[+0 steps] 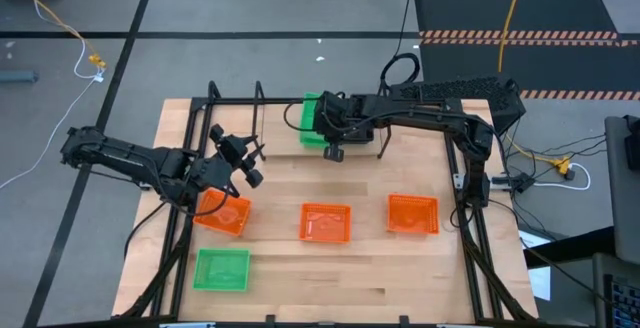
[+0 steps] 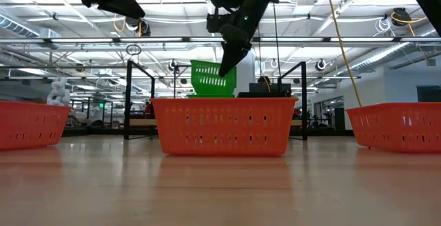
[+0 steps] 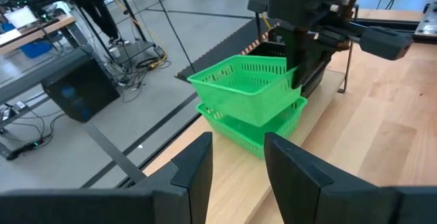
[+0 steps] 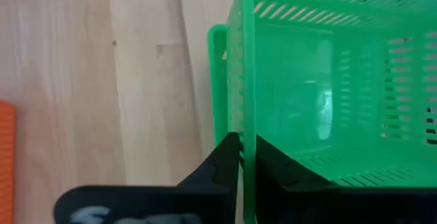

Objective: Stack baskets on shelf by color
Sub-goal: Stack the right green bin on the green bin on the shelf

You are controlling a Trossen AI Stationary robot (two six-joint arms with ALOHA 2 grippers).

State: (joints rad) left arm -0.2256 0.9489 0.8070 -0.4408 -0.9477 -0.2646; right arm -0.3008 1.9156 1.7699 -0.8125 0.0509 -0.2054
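Two green baskets are nested on the shelf (image 2: pixel 129 95) at the table's far edge. The upper one (image 3: pixel 246 80) sits tilted in the lower one (image 3: pixel 263 132). My right gripper (image 4: pixel 244 142) is shut on the upper basket's wall. My left gripper (image 3: pixel 235 162) hovers open, with nothing between its fingers, at the table's left over an orange basket (image 1: pixel 222 213). It points toward the green stack. Two more orange baskets (image 1: pixel 326 222) (image 1: pixel 413 213) and a third green basket (image 1: pixel 221 269) rest flat on the table. My right gripper pinches the upper green basket's side wall at its rim (image 4: pixel 247 115), one finger inside the basket and one outside. The fingers come slanting down from above. The basket is tilted, its lower part resting in the green basket beneath it.
The shelf's black hoop uprights (image 1: pixel 215 98) (image 2: pixel 303 95) stand on either side of the green stack. Something dark (image 3: pixel 276 50) sits behind the stack under the right arm. Bare wood lies between the shelf and the row of orange baskets.
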